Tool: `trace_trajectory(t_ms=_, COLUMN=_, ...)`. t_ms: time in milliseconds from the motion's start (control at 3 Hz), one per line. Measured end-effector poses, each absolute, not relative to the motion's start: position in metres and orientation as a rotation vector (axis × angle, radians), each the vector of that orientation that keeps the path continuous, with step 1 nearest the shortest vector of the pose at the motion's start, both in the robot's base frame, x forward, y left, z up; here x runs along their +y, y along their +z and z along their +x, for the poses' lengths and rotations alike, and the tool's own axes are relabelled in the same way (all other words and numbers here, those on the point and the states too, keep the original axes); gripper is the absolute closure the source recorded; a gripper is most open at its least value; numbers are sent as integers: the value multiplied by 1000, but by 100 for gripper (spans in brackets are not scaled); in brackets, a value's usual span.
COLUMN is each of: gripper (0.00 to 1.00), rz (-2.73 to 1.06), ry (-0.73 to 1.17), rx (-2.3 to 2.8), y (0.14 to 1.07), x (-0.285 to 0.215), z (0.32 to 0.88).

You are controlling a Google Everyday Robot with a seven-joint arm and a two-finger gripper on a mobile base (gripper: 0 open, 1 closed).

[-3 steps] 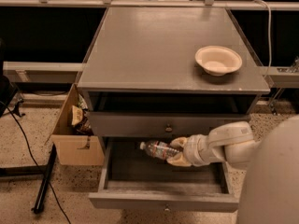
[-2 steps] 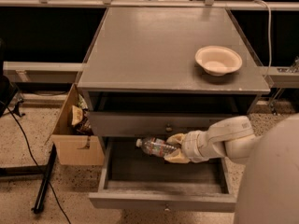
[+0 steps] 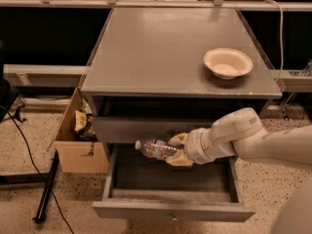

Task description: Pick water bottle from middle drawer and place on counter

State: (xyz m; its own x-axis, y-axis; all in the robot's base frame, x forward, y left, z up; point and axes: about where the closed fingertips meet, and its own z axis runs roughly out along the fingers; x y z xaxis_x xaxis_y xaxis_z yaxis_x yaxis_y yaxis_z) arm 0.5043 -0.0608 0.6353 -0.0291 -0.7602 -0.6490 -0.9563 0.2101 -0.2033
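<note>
**Holding the bottle sideways above the open drawer**

I have the tool point(image 3: 175, 150) closed on the water bottle point(image 3: 156, 149), one finger over the top and one underneath, gripping the end away from the cap. The bottle lies almost level, with its white cap point(image 3: 138, 144) pointing to the left of the view. That hold makes sense to me: a bottle in so shallow a drawer can only lie flat, and the low gap beneath the upper drawer point(image 3: 141, 128) leaves room only for a grasp across the body.

The bottle hangs over the dark floor of the middle drawer point(image 3: 146, 177), towards the back and just in front of the upper drawer's face. As far as I can judge it touches neither. The drawer stands well out, which is what lets the arm point(image 3: 243, 135) reach in from the right.

The bench point(image 3: 161, 52) is overhead, with a cream bowl point(image 3: 227, 62) on its right side. I would aim for the grey surface left of the bowl.

Before rising, I judge the bottle must come forward, out from under the bench's front edge. Otherwise the cap end could catch on the upper drawer or on that edge. The cardboard box point(image 3: 80, 155) on the floor beside the cabinet is out of the way.
</note>
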Motion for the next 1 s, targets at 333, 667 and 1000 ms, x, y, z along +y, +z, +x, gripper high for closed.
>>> trace_trajectory(t_ms=333, gripper=100, rz=-1559, ry=372, rx=1833, y=666, x=-46, z=504)
trace_trajectory(t_ms=667, gripper=100, rz=-1497, ry=377, rx=1800, y=698, x=-40, z=513)
trace_trajectory(t_ms=1000, gripper=100, rz=-1415, ry=397, rx=1716, y=735, x=-40, z=529)
